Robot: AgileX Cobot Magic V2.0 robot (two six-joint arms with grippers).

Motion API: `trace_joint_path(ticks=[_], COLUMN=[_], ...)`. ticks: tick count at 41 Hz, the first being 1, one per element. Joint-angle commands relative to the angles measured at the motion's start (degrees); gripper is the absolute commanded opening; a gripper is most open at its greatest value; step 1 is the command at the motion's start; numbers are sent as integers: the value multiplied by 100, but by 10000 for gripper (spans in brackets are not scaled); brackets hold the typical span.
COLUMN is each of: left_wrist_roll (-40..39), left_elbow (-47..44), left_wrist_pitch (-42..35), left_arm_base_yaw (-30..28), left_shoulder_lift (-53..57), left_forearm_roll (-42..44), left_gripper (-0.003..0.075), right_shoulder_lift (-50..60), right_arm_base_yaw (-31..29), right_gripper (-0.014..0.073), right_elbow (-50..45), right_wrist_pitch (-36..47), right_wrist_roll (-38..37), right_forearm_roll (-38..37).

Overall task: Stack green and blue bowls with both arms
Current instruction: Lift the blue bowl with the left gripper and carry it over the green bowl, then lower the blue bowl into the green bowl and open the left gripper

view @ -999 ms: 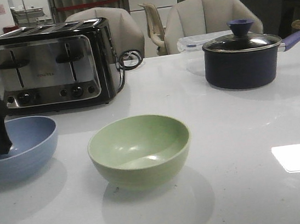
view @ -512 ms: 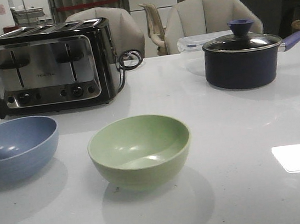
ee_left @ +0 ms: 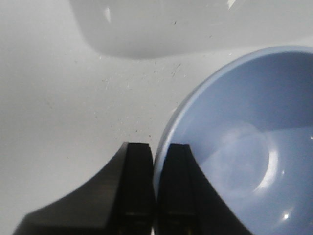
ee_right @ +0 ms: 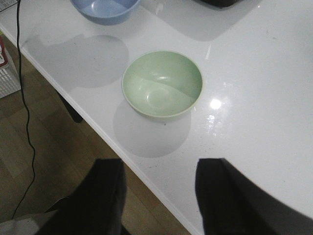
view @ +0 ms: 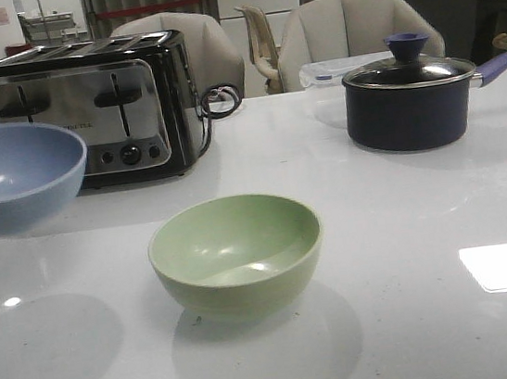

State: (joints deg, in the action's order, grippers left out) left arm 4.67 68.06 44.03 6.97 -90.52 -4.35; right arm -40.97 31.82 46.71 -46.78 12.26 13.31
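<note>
**Two bowls, one lifted and one at rest**

I see the blue bowl (view: 16,176) raised clear of the white table, upright, at the far left, its shadow on the tabletop below. Its rim is pinched between my left gripper (ee_left: 156,183) fingers. The green bowl (view: 237,255), pale sage and matte, sits upright and empty near the table's centre, well apart from the blue one.

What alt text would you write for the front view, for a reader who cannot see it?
A blue bowl hangs in the air at the left edge, above a white table, with a green bowl standing on the table at the centre. Behind are a black and chrome toaster and a dark lidded saucepan.
</note>
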Motion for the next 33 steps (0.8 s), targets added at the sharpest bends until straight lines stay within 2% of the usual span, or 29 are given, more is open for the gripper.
trace_joint_path(ticks=[1,9,24,33], left_wrist_roll=[421,1031,1044,1044], left_elbow=[441,1165,1594,1594], left_wrist_pitch=[205,920,735,666], left_arm_base_yaw=[196,804,2114,2366], left_shoulder_lift=[540,627,-162,-951], left_forearm_roll=[-426,-1049,-1071,-1074], left_gripper=[98,98,98,98], right_shoulder_lift=[27,27,27,27], right_arm_base_yaw=[-11,-11,-11,-11], right_gripper=[444,444,444,444], right_elbow=[154,154,154,154], right_wrist_pitch=[356,356,361,361], right_wrist_roll=[51,51,51,51], right_forearm_roll=[18,18,18,18])
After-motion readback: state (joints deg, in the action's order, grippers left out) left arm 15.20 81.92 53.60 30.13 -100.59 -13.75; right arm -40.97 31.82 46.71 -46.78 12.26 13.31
